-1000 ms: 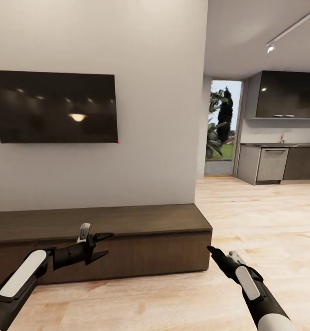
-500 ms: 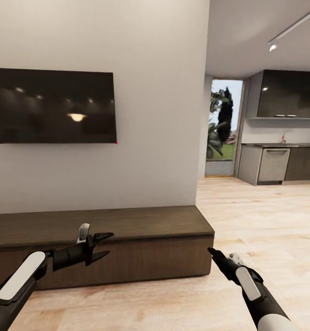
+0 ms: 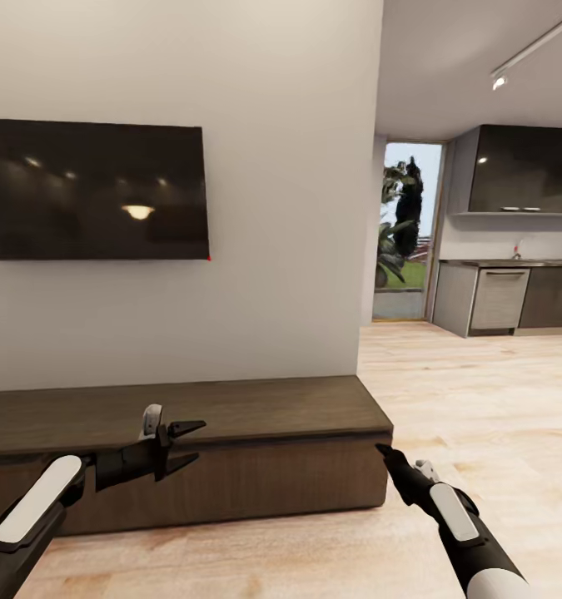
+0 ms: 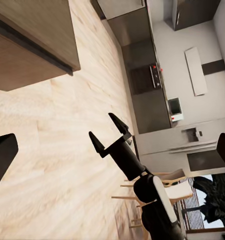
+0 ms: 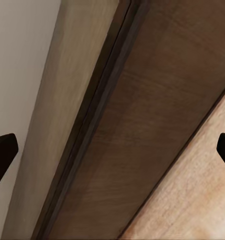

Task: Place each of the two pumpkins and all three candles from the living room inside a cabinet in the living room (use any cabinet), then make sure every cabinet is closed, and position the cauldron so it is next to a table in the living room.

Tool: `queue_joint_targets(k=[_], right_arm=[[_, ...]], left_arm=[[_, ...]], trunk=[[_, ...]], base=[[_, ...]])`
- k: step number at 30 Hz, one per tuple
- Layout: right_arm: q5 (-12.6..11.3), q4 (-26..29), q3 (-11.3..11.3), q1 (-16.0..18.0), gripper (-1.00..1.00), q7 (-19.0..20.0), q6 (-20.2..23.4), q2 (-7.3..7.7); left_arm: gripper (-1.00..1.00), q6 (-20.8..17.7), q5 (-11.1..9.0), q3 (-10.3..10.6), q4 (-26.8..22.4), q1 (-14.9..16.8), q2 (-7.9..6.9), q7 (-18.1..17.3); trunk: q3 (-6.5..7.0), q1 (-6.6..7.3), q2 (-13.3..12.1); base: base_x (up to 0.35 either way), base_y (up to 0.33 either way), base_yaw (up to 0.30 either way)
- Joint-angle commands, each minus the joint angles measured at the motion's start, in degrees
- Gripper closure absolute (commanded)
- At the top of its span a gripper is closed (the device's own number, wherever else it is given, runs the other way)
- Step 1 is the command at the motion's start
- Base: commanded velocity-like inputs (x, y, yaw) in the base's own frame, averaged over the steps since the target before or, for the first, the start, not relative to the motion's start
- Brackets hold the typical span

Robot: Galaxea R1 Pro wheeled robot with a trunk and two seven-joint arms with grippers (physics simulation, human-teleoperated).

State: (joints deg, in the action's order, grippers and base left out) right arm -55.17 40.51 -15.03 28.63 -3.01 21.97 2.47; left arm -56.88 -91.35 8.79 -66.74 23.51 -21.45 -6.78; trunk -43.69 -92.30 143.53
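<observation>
The long, low dark-brown cabinet point(image 3: 231, 433) runs along the white wall under the TV, its drawer fronts shut and its flat top bare. My left gripper point(image 3: 196, 441) hovers open in front of the cabinet's face, holding nothing. My right gripper point(image 3: 399, 457) is open and empty just off the cabinet's right end, above the floor; it also appears as the right gripper point(image 4: 108, 134) in the left wrist view. The right wrist view looks closely at the cabinet front point(image 5: 147, 125). The pumpkins, candles, cauldron and glass table are out of view.
A dark TV point(image 3: 93, 190) hangs on the wall above the cabinet. To the right, light wooden floor point(image 3: 480, 399) leads to a kitchen with dark cupboards point(image 3: 526, 170), a dishwasher point(image 3: 499, 299) and a glass doorway point(image 3: 405, 241) with plants outside.
The whole picture has shifted slightly, so the camera has moved a little towards the cabinet. Both arms keep the same pose, with the grippers open.
</observation>
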Motion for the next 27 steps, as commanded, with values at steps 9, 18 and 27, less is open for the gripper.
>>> queue_joint_targets(k=[9,18,27], right_arm=[[-2.9,0.1,-0.2,0.0,-1.00,-0.1,0.6,0.09],[-4.1,0.0,-0.2,0.0,-1.00,-0.2,0.6,0.08],[-4.8,0.0,-0.3,0.0,-1.00,-0.2,0.5,0.08]], left_arm=[[-1.00,0.0,0.5,0.1,0.0,0.0,0.00,-0.5],[-1.00,0.0,0.5,0.1,0.0,0.0,0.00,-0.6],[-1.00,0.0,0.5,0.1,0.0,0.0,0.00,-0.6]], trunk=[[-0.07,0.01,0.0],[-0.07,0.01,0.0],[-0.07,0.01,0.0]], base=[[0.199,0.000,0.000],[0.124,0.020,0.000],[0.125,0.054,0.000]])
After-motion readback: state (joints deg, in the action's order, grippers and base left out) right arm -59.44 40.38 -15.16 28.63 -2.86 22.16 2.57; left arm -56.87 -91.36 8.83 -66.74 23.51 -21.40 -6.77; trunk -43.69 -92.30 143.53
